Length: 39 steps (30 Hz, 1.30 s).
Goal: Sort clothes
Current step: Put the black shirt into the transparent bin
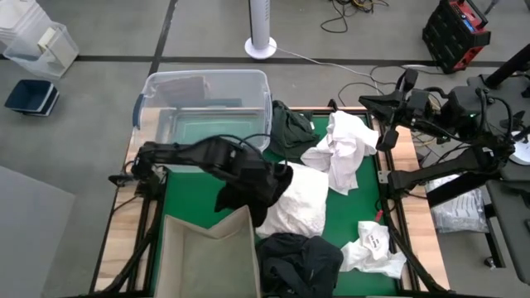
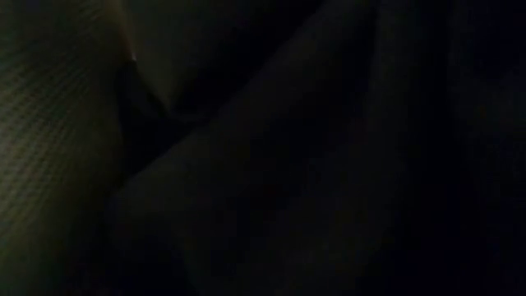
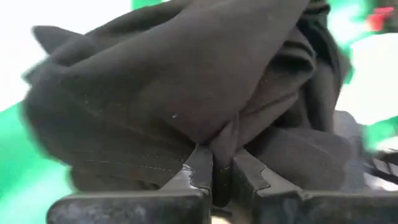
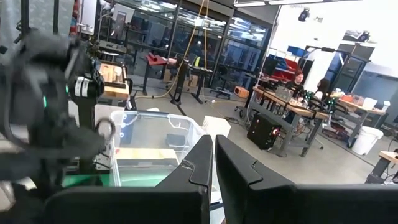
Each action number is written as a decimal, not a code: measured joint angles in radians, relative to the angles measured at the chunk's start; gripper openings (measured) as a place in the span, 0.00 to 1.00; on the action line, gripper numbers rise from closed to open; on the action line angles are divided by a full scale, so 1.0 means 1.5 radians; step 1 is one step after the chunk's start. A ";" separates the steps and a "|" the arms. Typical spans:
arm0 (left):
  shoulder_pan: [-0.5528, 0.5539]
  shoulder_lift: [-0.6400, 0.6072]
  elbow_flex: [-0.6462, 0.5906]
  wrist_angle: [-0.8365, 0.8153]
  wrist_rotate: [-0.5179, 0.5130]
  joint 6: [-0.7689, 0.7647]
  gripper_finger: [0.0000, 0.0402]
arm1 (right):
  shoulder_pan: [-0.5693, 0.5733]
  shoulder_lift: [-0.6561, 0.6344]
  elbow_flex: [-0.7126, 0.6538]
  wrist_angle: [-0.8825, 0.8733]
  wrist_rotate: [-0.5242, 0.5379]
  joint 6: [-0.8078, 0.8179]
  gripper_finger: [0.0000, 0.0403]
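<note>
Pinching a fold of the black garment (image 3: 186,81) tight in my left pincer (image 3: 216,174), above the worktop's (image 1: 190,199) middle (bin (image 1: 211,257) just beside); right pincer (image 4: 212,163) closed, empty, parked at the edge.

The left arm is stretched across the middle of the surface, its wrist bent downward. The left gripper (image 3: 219,171) is clamped on a fold of a black garment (image 3: 186,81), which is bunched just ahead of the fingertips. The right arm is held raised at the right edge, with the right gripper (image 4: 213,163) pressed together on nothing.
</note>
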 joint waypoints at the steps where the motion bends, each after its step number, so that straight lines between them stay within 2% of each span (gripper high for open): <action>1: -0.006 0.000 0.029 -0.002 -0.003 0.010 0.01 | 0.000 0.000 0.000 0.000 0.000 0.000 0.03; 2: -0.012 -0.001 0.043 0.010 -0.011 0.023 0.01 | 0.000 0.000 0.000 0.000 0.000 -0.001 0.03; 5: -0.032 -0.043 0.017 0.073 -0.038 0.060 0.01 | 0.000 0.000 0.000 0.000 0.000 -0.003 0.03; 9: -0.057 -0.075 0.030 0.059 -0.079 0.059 0.01 | 0.000 0.000 0.000 0.001 0.000 -0.012 0.03; 16: -0.094 -0.135 0.041 0.129 -0.256 0.148 0.01 | 0.000 0.000 0.000 0.003 0.000 -0.026 0.03; 21: -0.097 -0.178 0.041 0.220 -0.393 0.273 0.01 | 0.000 0.000 0.000 0.004 0.000 -0.028 0.03; 26: -0.085 -0.217 0.040 0.304 -0.520 0.408 0.01 | 0.000 0.001 0.000 0.003 0.000 -0.024 0.03; 32: -0.049 -0.264 0.041 0.316 -0.680 0.502 0.01 | 0.000 0.001 0.000 0.003 0.000 -0.017 0.03; 36: 0.012 -0.291 0.041 0.285 -0.689 0.527 0.01 | 0.000 0.001 0.000 0.003 0.000 -0.017 0.03; 39: 0.080 -0.304 0.041 0.217 -0.636 0.501 0.01 | 0.000 0.001 0.000 0.003 0.000 -0.017 0.03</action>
